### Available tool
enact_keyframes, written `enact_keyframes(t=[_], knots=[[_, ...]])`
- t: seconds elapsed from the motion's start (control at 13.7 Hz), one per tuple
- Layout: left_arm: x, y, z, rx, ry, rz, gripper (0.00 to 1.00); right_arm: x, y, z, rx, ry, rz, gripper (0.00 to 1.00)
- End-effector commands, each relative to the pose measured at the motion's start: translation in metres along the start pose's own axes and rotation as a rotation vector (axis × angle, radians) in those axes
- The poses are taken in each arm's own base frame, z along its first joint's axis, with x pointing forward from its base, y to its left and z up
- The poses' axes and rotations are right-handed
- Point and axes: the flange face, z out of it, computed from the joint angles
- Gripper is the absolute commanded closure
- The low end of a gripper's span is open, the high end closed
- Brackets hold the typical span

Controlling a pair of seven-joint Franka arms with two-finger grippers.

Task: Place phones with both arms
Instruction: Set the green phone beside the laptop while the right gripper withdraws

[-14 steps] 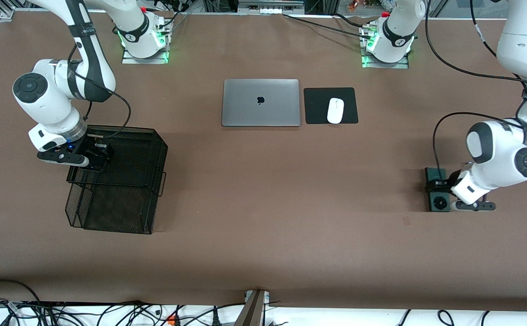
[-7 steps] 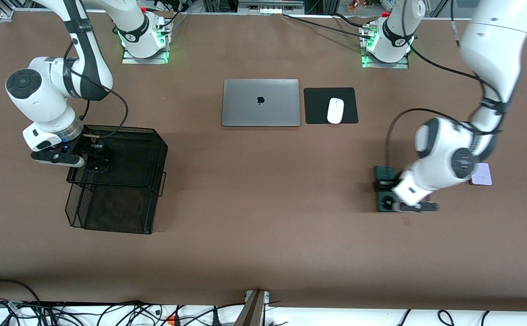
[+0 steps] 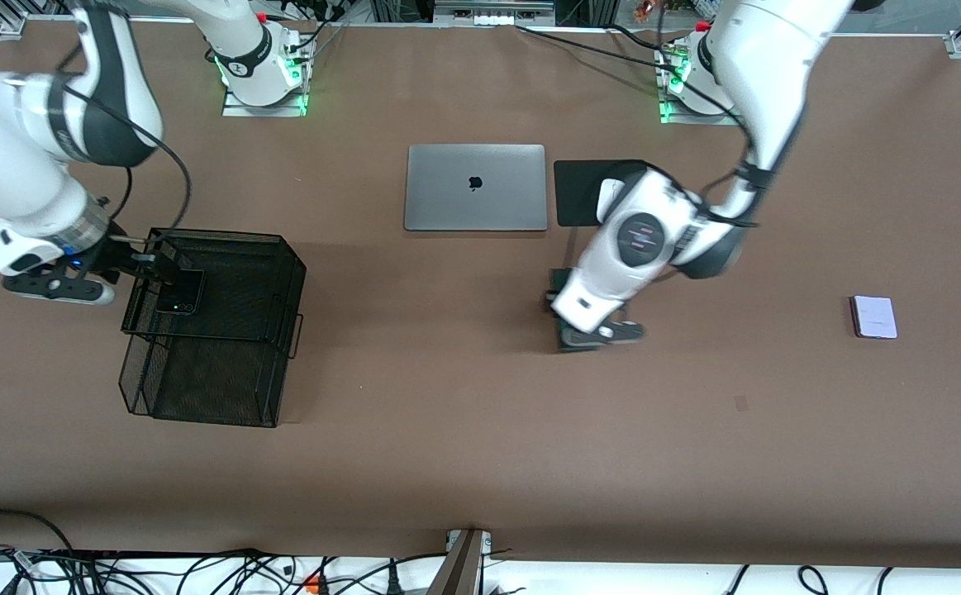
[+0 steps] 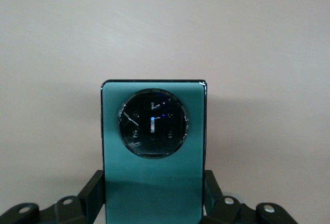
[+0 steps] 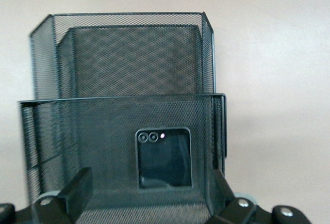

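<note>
Left end effector [image 4: 153, 203] — around green phone [image 4: 153, 146]

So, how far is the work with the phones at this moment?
One looks done: the black phone lies in the upper tier of the mesh tray, and the right gripper, jaws open, is at the tray's edge. In hand: the left gripper, jaws shut on the green phone, is over the bare table. Left: the lilac phone lies untouched toward the left arm's end.
</note>
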Motion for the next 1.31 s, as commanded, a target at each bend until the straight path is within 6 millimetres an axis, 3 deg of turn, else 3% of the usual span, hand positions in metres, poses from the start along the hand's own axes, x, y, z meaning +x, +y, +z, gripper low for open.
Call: enact_keyframes(t=[0.0,0.22,0.44,0.66,1.09,1.17,1.24], knots=[[0.003,0.065,0.018,0.024,0.049,-0.046,1.00,0.012,-0.016,-0.046,0.015,-0.029,-0.001,0.00],[-0.011,0.110,0.044,0.044,0.104,-0.059,1.00,0.014,-0.040,-0.064,0.009,-0.024,0.023,0.00],[-0.027,0.152,0.064,0.022,0.141,-0.059,1.00,0.014,-0.042,-0.060,0.006,-0.030,0.029,0.00],[-0.059,0.186,0.081,0.043,0.189,-0.004,1.00,0.014,-0.043,-0.061,0.006,-0.030,0.029,0.00],[-0.099,0.208,0.108,0.067,0.178,0.062,1.00,0.013,-0.043,-0.059,0.004,-0.036,0.032,0.00],[-0.102,0.210,0.113,0.066,0.178,0.065,0.93,0.012,-0.043,-0.059,0.004,-0.039,0.034,0.00],[-0.103,0.210,0.115,0.067,0.177,0.067,0.79,0.012,-0.043,-0.058,0.004,-0.041,0.034,0.00]])
